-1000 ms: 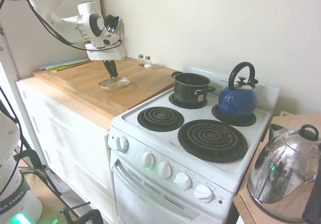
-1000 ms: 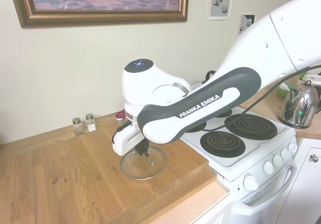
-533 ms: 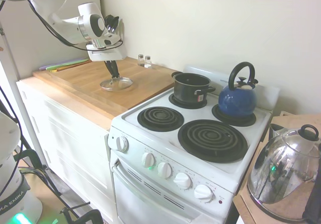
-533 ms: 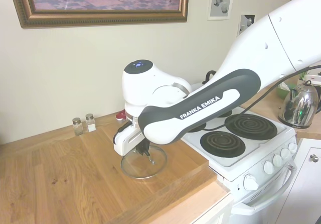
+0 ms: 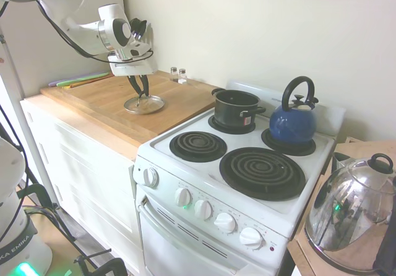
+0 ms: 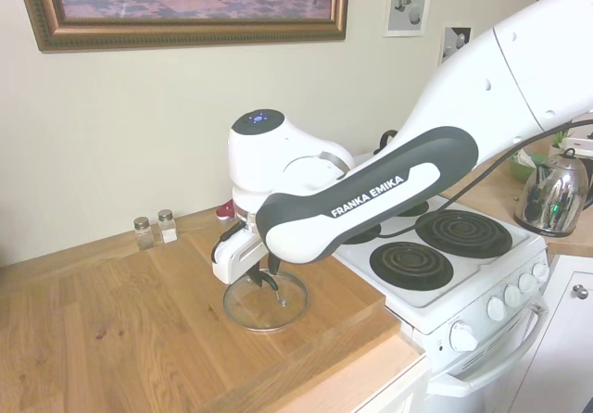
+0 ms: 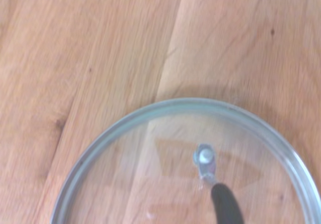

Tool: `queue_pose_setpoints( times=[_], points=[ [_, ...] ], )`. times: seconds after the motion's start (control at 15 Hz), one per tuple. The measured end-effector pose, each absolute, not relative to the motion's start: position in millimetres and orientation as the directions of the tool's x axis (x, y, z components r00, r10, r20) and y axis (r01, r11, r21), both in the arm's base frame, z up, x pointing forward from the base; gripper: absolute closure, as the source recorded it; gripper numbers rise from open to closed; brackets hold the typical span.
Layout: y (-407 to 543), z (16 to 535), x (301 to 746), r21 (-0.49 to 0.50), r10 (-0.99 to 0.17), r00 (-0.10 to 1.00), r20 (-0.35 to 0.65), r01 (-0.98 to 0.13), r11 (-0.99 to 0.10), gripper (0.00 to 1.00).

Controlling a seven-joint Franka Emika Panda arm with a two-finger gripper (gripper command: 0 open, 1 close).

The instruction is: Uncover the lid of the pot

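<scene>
Fingers now parted just clear of the lid (image 5: 143,104), no longer clamped on its small metal knob (image 7: 226,204) as half a second ago. Lid flat on the wooden counter (image 5: 105,96), well apart from the pot (image 5: 236,107), which stands open on the stove's (image 5: 247,164) rear burner beside the blue kettle (image 5: 293,120). Gripper (image 5: 141,91) pointing straight down above the lid, arm bent over the counter.

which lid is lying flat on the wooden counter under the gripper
The small clear lid with the metal rim, flat on the wooden counter below the gripper. The large shiny kettle sits right of the stove.
</scene>
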State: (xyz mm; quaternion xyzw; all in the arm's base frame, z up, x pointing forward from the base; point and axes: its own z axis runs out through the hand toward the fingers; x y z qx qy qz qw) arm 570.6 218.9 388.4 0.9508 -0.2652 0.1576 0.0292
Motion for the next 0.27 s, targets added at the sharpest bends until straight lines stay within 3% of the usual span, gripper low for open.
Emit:
queue_pose_setpoints(
  times=[0.27],
  points=[
    [198.5,418.3,560.9,-0.099,-0.488,0.811,0.323,-0.483,-0.87,0.0]
  ],
)
